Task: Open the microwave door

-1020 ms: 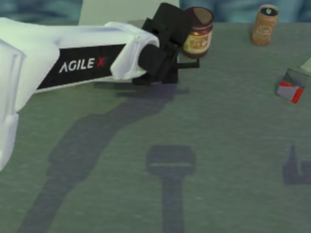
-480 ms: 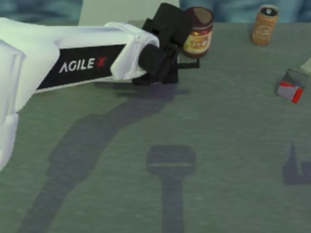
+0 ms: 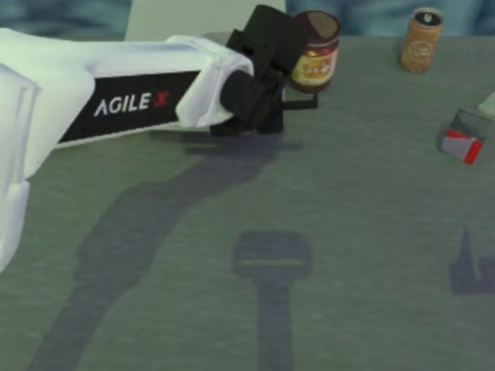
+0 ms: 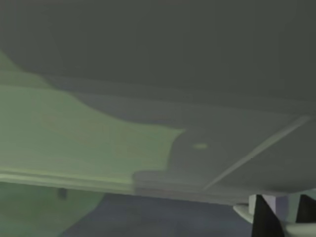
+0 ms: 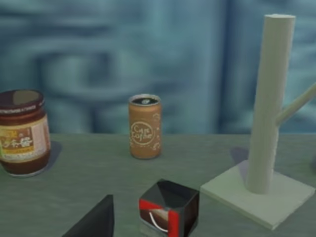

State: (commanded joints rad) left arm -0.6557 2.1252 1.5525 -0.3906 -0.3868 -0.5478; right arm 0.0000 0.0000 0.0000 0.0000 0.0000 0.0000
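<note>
While the left arm reaches across the counter (image 3: pixel 348 232) toward its far edge, the left pincer (image 3: pixel 267 73) sits at the front of the microwave (image 3: pixel 193 17), which stands at the far edge left of centre, just left of a jar (image 3: pixel 315 50). Whether its fingers are apart or together I cannot tell. The left wrist view is filled by a pale panel, seemingly the door (image 4: pixel 148 98), very close. Farther right stand a coffee can (image 3: pixel 421 39) and a small red-and-black box (image 3: pixel 462 137). The right wrist view shows a white rack (image 5: pixel 269 113) beside the box; of the right pincer itself a dark finger shows at the lower left.
</note>
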